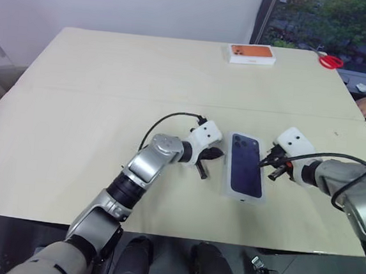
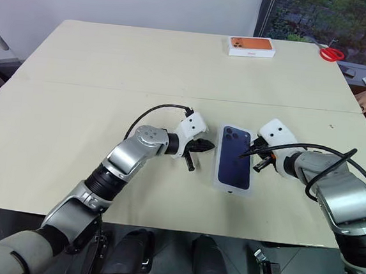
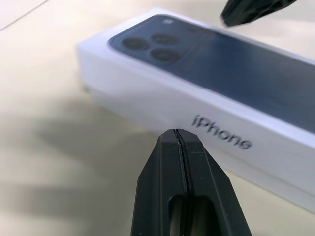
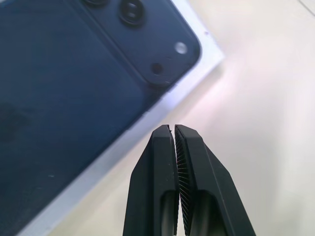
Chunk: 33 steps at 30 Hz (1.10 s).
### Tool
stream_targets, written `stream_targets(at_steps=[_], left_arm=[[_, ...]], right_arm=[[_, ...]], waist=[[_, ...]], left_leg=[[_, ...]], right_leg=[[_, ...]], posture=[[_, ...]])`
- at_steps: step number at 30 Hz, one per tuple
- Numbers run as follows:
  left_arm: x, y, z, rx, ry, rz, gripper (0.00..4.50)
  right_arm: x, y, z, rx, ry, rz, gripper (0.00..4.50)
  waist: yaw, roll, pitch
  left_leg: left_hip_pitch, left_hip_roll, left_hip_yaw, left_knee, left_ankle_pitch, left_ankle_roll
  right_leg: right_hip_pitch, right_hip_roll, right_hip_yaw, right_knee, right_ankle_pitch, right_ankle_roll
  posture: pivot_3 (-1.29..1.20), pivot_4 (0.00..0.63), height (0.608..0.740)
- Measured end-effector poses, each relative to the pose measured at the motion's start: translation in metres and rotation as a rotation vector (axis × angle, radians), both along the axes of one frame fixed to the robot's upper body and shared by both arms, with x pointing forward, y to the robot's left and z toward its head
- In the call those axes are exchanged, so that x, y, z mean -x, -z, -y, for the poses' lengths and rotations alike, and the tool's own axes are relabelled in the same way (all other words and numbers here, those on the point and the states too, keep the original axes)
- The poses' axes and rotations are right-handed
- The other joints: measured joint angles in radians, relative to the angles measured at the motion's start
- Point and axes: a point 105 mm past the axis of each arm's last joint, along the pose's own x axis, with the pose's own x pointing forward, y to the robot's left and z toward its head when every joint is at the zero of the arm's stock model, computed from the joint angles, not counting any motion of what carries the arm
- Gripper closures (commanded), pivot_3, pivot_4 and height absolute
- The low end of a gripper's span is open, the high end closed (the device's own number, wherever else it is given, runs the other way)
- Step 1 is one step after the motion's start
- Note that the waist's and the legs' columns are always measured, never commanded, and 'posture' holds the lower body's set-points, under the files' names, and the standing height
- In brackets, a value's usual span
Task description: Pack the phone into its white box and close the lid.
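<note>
my left pincer point(image 1: 201, 166) and right pincer point(image 1: 271, 165) are both closed on nothing, one at each long side of the lid point(image 1: 244, 166), close beside it and not quite touching. i judge they flank it this way because the lid is not yet fully seated and any last squaring-up would come from the sides. it lies near the tabletop's point(image 1: 109, 105) near edge, a little toward the right corner, flat and lengthwise away from me. its top shows a dark blue phone back with three lenses, and its white side reads "iphone". the phone itself, if inside, is hidden.
</note>
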Motion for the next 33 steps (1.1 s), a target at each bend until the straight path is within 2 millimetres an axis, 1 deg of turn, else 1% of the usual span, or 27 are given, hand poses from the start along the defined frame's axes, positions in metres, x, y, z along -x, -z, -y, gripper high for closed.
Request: stream_targets(at_steps=[3, 6, 8, 10, 12, 14, 16, 19, 20, 22, 24, 27, 30, 33], left_arm=[[-0.005, -0.003, -0.007, 0.015, -0.037, 0.000, 4.50], [-0.008, -0.008, -0.012, 0.024, -0.050, 0.015, 4.50], [-0.010, -0.015, -0.012, 0.044, -0.049, 0.030, 4.50], [-0.012, -0.026, -0.009, 0.072, -0.041, 0.057, 4.50], [-0.011, -0.039, -0.001, 0.091, -0.009, 0.094, 4.50], [-0.009, -0.047, 0.010, 0.102, 0.027, 0.116, 4.50], [-0.007, -0.043, 0.017, 0.087, 0.054, 0.109, 4.50], [-0.007, -0.025, 0.019, 0.025, 0.062, 0.072, 4.50], [-0.008, -0.020, 0.019, 0.005, 0.059, 0.061, 4.50], [-0.010, -0.010, 0.019, -0.047, 0.050, 0.043, 4.50], [-0.012, -0.007, 0.018, -0.072, 0.040, 0.039, 4.50], [-0.013, -0.004, 0.019, -0.080, 0.032, 0.033, 4.50], [-0.014, -0.002, 0.020, -0.084, 0.027, 0.029, 4.50], [-0.014, -0.001, 0.020, -0.085, 0.025, 0.026, 4.50]], right_arm=[[-0.001, -0.003, 0.003, 0.006, 0.008, 0.016, 4.32], [-0.003, -0.012, 0.008, 0.010, 0.014, 0.052, 4.32], [-0.001, -0.017, 0.008, -0.005, -0.004, 0.065, 4.32], [0.002, -0.021, 0.001, -0.025, -0.049, 0.071, 4.32], [0.008, -0.023, -0.010, -0.051, -0.115, 0.065, 4.32], [0.017, -0.025, -0.025, -0.071, -0.195, 0.060, 4.32], [0.024, -0.024, -0.036, -0.089, -0.251, 0.048, 4.32], [0.028, -0.020, -0.041, -0.100, -0.263, 0.035, 4.32], [0.029, -0.017, -0.043, -0.102, -0.262, 0.025, 4.32], [0.030, -0.005, -0.047, -0.111, -0.250, -0.019, 4.32], [0.032, 0.007, -0.050, -0.110, -0.229, -0.063, 4.32], [0.031, 0.012, -0.049, -0.107, -0.196, -0.072, 4.32], [0.031, 0.014, -0.049, -0.101, -0.183, -0.078, 4.32], [0.031, 0.015, -0.049, -0.097, -0.175, -0.081, 4.32]], waist=[[0.000, 0.000, 0.000], [0.000, 0.000, 0.000], [0.002, 0.000, 0.000], [0.003, 0.000, 0.000], [0.004, 0.000, 0.000], [0.002, 0.000, 0.000], [0.001, 0.000, 0.000], [-0.002, 0.000, 0.000], [-0.002, 0.000, 0.000], [-0.002, 0.000, 0.000], [-0.001, 0.000, 0.000], [0.001, -0.001, -0.001], [0.001, -0.001, -0.001], [0.001, -0.001, -0.001]], left_leg=[[0.000, 0.000, 0.000, 0.000, 0.000, 0.000], [0.000, 0.000, 0.000, 0.000, 0.000, 0.000], [0.000, 0.000, 0.000, 0.000, 0.000, 0.000], [0.000, 0.000, 0.000, 0.000, 0.000, 0.000], [0.000, 0.000, 0.000, 0.000, 0.000, 0.000], [0.000, 0.000, 0.000, 0.000, 0.000, 0.000], [0.001, 0.000, 0.000, 0.000, 0.000, 0.000], [0.001, 0.000, 0.000, 0.000, 0.000, 0.000], [0.001, 0.000, 0.000, 0.000, 0.000, 0.000], [0.001, 0.000, 0.000, 0.000, 0.000, 0.000], [0.001, 0.000, 0.000, 0.000, 0.000, 0.000], [0.004, 0.000, 0.000, 0.000, 0.000, 0.000], [0.011, 0.000, 0.000, -0.001, 0.000, 0.000], [0.012, 0.000, -0.001, -0.001, 0.000, 0.000]], right_leg=[[0.000, 0.000, 0.000, 0.000, 0.000, 0.000], [0.000, 0.000, 0.000, 0.000, 0.000, 0.000], [0.000, 0.000, 0.000, 0.000, 0.000, 0.000], [0.000, 0.000, 0.000, 0.000, 0.000, 0.000], [0.000, 0.000, 0.000, 0.000, 0.000, 0.000], [0.000, 0.000, 0.000, 0.000, 0.000, 0.000], [0.001, 0.000, 0.000, 0.000, 0.000, 0.000], [0.001, 0.000, 0.000, 0.000, 0.000, 0.000], [0.001, 0.000, 0.000, 0.001, 0.000, 0.000], [0.001, 0.001, 0.000, 0.001, 0.000, 0.000], [0.001, 0.000, 0.000, 0.001, 0.000, 0.000], [0.004, 0.000, 0.000, 0.000, 0.000, 0.000], [0.011, 0.000, 0.000, -0.002, 0.000, 0.000], [0.013, 0.000, -0.001, -0.004, 0.000, 0.000]], posture=[[0.00, 0.150, 0.726], [0.00, 0.150, 0.726], [0.00, 0.150, 0.726], [0.00, 0.150, 0.726], [0.00, 0.150, 0.726], [0.00, 0.150, 0.726], [0.00, 0.150, 0.726], [0.00, 0.150, 0.726], [0.00, 0.150, 0.726], [0.00, 0.150, 0.726], [0.00, 0.150, 0.726], [0.00, 0.150, 0.726], [0.00, 0.150, 0.726], [0.00, 0.150, 0.726]])
